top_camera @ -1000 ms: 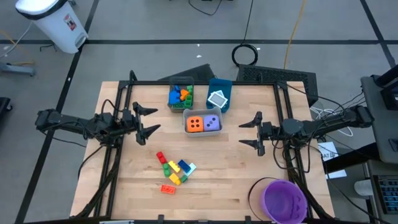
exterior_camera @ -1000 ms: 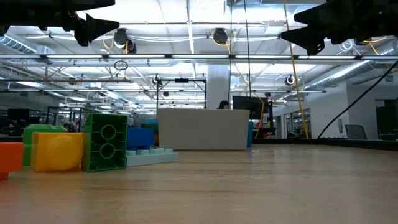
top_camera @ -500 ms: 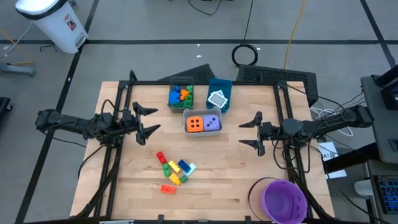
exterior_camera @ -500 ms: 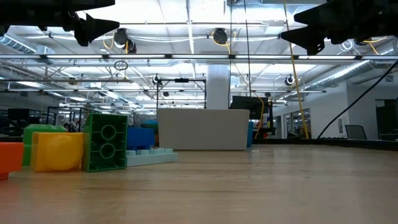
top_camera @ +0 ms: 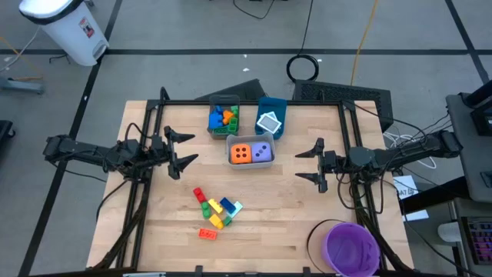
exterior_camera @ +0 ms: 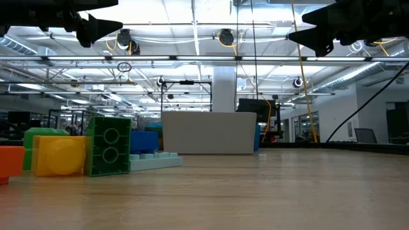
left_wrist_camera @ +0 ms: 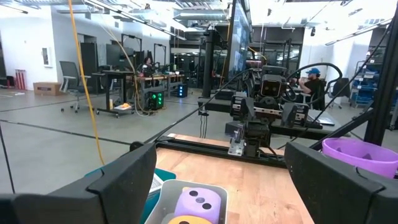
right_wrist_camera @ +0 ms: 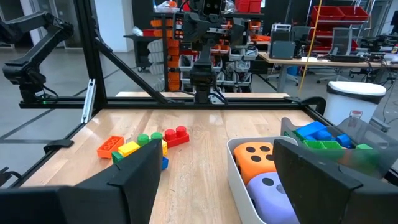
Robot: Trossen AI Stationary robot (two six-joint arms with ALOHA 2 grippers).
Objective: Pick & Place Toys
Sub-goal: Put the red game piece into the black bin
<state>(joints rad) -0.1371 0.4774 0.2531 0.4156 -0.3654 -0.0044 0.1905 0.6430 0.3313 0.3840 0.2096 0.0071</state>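
A loose cluster of small red, yellow, green, blue and orange bricks [top_camera: 214,211] lies on the wooden table toward its near side, and shows too as bricks [right_wrist_camera: 144,145] in the right wrist view. A grey bin [top_camera: 250,152] holds an orange die [top_camera: 241,154] and a purple die [top_camera: 263,152]. Another grey bin [top_camera: 223,119] holds bricks; a blue bin [top_camera: 270,118] holds a white-teal tile [top_camera: 268,123]. My left gripper [top_camera: 181,148] hangs open above the table's left side, my right gripper [top_camera: 310,163] open above its right side. Neither touches anything.
A round purple bowl [top_camera: 351,248] stands at the table's near right corner. A black frame [top_camera: 254,102] runs along the table's far edge and sides. Bare wood lies between the brick cluster and the bowl.
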